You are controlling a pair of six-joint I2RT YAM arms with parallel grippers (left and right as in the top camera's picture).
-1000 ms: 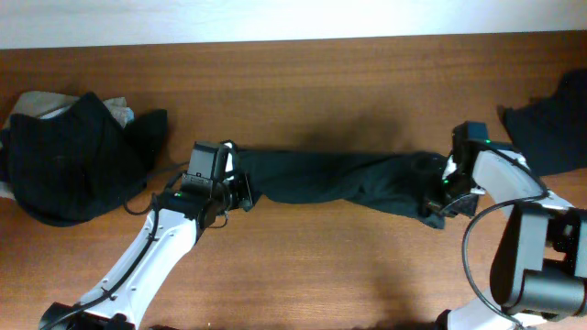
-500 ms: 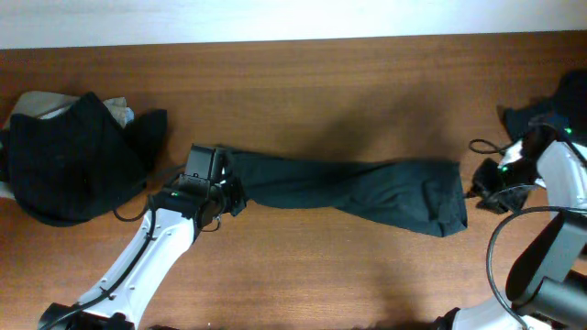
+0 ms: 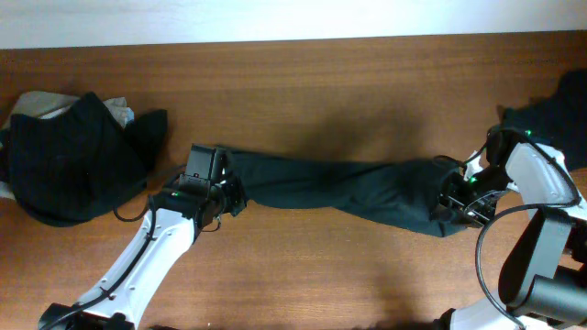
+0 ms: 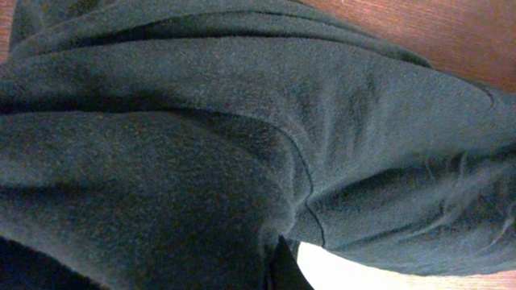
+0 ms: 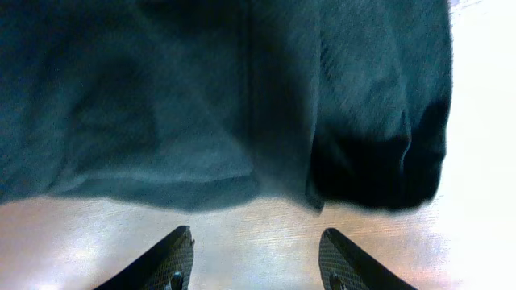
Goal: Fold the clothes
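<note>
Wooden table (image 3: 321,82), reddish-brown, long grain, slight sheen.

Black garment (image 3: 339,188) lies across the middle of the table, pulled into a long, loose roll running left to right. It is widest towards the right, narrow at the left end, and crumpled into soft folds at the right end. No lettering or markings show on it.

Left gripper (image 3: 231,191): sits at the roll's narrow left end, where the cloth gathers tightly into it. The gripper is clamped on the garment. In the left wrist view cloth fills nearly everything: charcoal, matte, faintly fuzzy knit, with broad rounded folds and one thin curved seam (image 4: 302,173). The fingers are mostly buried.

Right gripper (image 5: 256,258): jaws half open, nothing between them but bare glossy wood. Its two dark pointed fingertips (image 5: 165,262) stand just short of the garment's edge, and the fabric there hangs in a heavy dark fold. From overhead this gripper is at the crumpled right end.

Pile of dark clothes (image 3: 64,165) at the far left, a rounded heap, with a pale beige piece (image 3: 37,103) showing at its top edge. It is well apart from the roll.

Another dark cloth (image 3: 555,124) lies at the far right edge, partly out of view.
</note>
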